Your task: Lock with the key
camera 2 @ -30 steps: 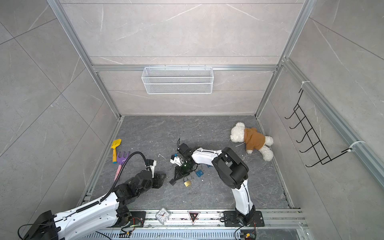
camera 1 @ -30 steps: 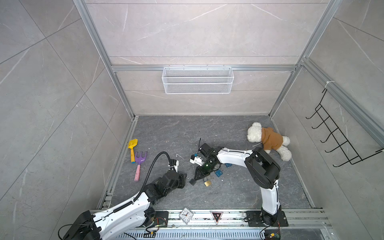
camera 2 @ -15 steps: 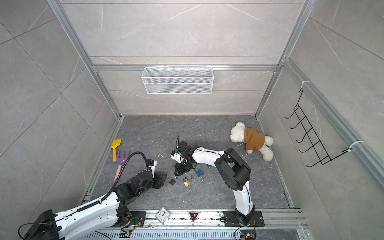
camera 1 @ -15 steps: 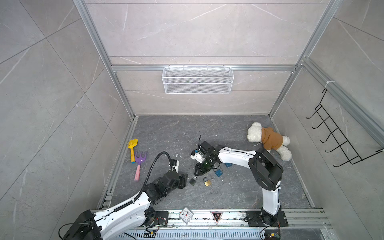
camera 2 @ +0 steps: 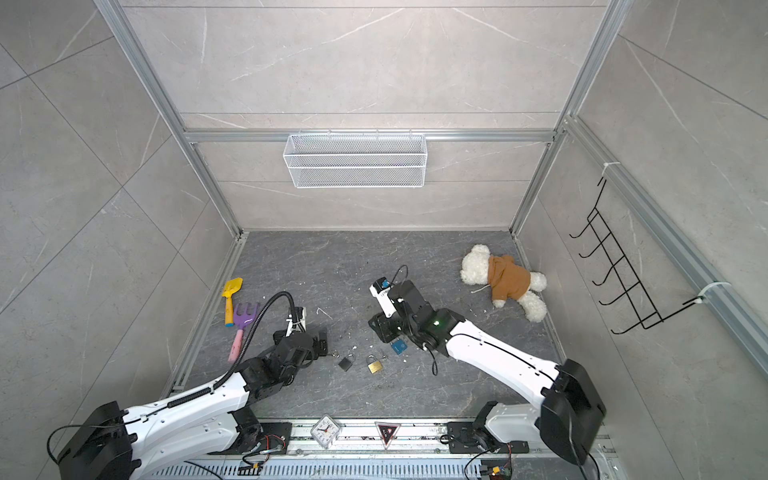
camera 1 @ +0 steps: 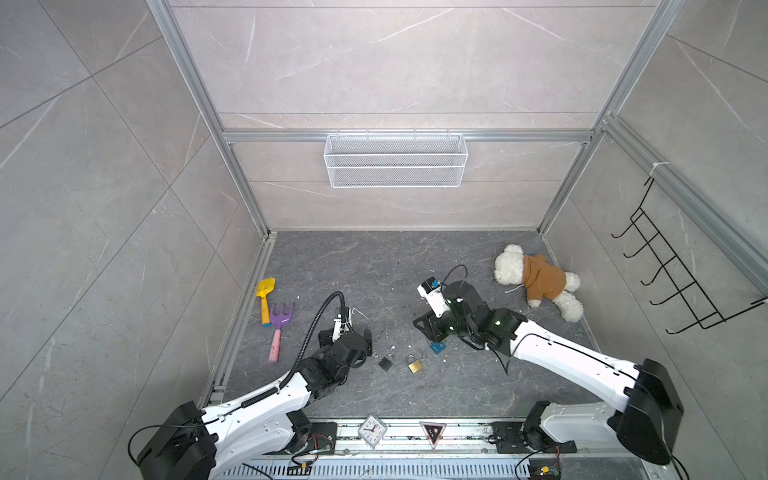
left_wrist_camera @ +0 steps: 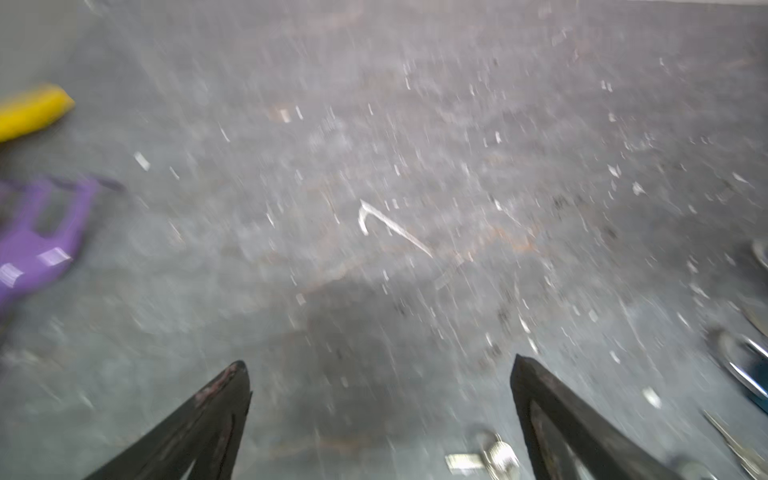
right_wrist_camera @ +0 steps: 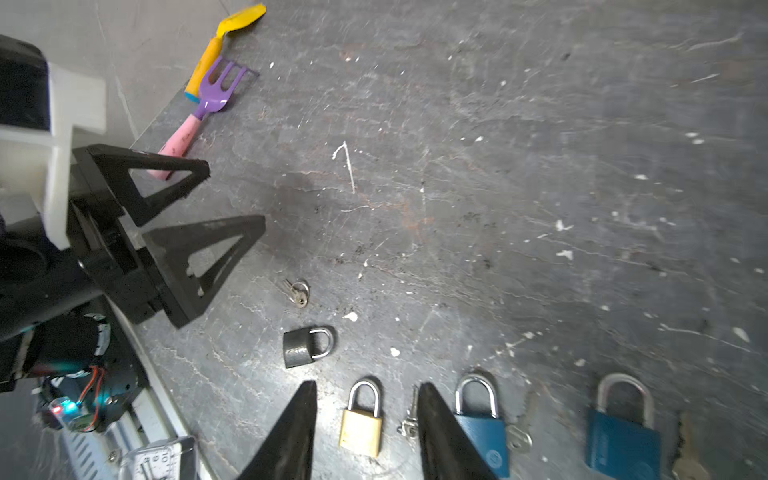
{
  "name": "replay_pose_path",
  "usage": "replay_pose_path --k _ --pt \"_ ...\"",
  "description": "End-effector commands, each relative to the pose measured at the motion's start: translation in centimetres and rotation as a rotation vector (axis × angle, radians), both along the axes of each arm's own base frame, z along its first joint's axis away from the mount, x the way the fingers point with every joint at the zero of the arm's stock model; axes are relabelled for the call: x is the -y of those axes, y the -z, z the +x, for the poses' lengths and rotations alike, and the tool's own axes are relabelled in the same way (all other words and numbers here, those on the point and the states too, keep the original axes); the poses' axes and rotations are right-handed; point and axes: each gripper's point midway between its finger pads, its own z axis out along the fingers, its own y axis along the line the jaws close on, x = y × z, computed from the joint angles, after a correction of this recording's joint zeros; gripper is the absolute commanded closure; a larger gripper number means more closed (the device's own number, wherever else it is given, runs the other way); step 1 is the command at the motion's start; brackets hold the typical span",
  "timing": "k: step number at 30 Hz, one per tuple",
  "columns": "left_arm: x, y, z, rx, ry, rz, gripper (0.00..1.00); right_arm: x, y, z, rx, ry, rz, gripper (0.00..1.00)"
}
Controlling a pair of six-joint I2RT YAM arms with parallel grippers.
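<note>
The left gripper (left_wrist_camera: 379,362) is seen with its fingers spread wide and nothing between them. The right gripper (right_wrist_camera: 366,385) is held with its fingers partly apart, likewise empty and apart from every lock. Between the right fingers, in the right wrist view, a brass padlock (right_wrist_camera: 360,430) is framed, lying flat on the floor (camera 1: 374,266) with a key (right_wrist_camera: 409,419) just beside it. The key ring (right_wrist_camera: 300,291) is found loose on the floor, just off the left gripper's nearer finger and near, but not touching, the black padlock (right_wrist_camera: 299,347), whose shackle appears pushed home. No key is seen in any lock, so the black padlock may be judged already locked. Whether the brass one and a blue padlock (right_wrist_camera: 482,428) next to it remain to be done cannot be told. Room is tight around the row of locks. Open floor is left toward the back wall, while the left is bounded by the toy rake (camera 1: 279,328) and the side rail (camera 1: 241,316), and the right by the teddy bear (camera 1: 542,282).
</note>
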Motion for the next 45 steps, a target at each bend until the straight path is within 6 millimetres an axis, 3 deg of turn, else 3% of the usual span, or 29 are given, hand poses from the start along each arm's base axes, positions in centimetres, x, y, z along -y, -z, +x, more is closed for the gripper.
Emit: replay_pose_path --k 1,6,8,10,14,20,22,24,26,30,32,35,38,45 --pt "-2.0 -4.8 2.1 0.289 -0.122 0.129 0.01 2.0 -2.2 0.0 0.119 0.079 0.054 0.54" --pt "-5.2 -7.4 4.3 0.363 -0.228 0.182 0.01 4.2 -3.0 0.2 0.158 0.131 -0.026 0.47" --pt "-7.4 -8.4 4.9 0.364 -0.287 0.269 0.01 4.7 -3.4 0.1 0.170 0.142 -0.036 0.46" --pt "-10.3 -7.7 5.5 0.336 -0.348 0.304 0.01 5.5 -3.8 0.3 0.195 0.170 -0.045 0.43" --pt "-16.4 -4.1 6.2 0.296 -0.481 0.163 0.02 6.5 -4.5 0.7 0.242 0.209 -0.059 0.37" --pt "-17.6 -1.8 8.7 0.230 -0.469 0.199 0.01 7.1 -5.5 1.4 0.290 0.239 -0.074 0.21" --pt "-16.8 -1.0 9.6 0.202 -0.387 0.182 0.01 7.9 -5.7 2.0 0.299 0.281 -0.081 0.00" --pt "-18.0 -0.5 10.0 0.254 -0.396 0.143 0.00 8.8 -5.8 2.6 0.301 0.322 -0.074 0.00" --pt "-16.5 1.1 10.5 0.152 -0.294 0.119 0.00 10.3 -5.8 3.5 0.310 0.382 -0.063 0.00" --pt "-17.3 2.0 11.8 0.153 -0.303 0.093 0.00 15.8 -6.6 5.5 0.435 0.597 -0.038 0.00" --pt "-17.3 2.1 11.6 0.127 -0.304 0.083 0.00 17.1 -6.6 5.9 0.535 0.603 -0.080 0.00" --pt "-17.4 2.2 11.6 0.124 -0.305 0.085 0.00 19.0 -5.4 6.8 0.660 0.653 -0.209 0.00" --pt "-17.4 2.2 11.6 0.127 -0.305 0.085 0.00 21.2 -3.3 8.3 0.624 0.741 -0.284 0.00" --pt "-17.4 2.2 11.6 0.127 -0.306 0.086 0.00 24.1 1.8 10.9 0.628 0.842 -0.230 0.00"
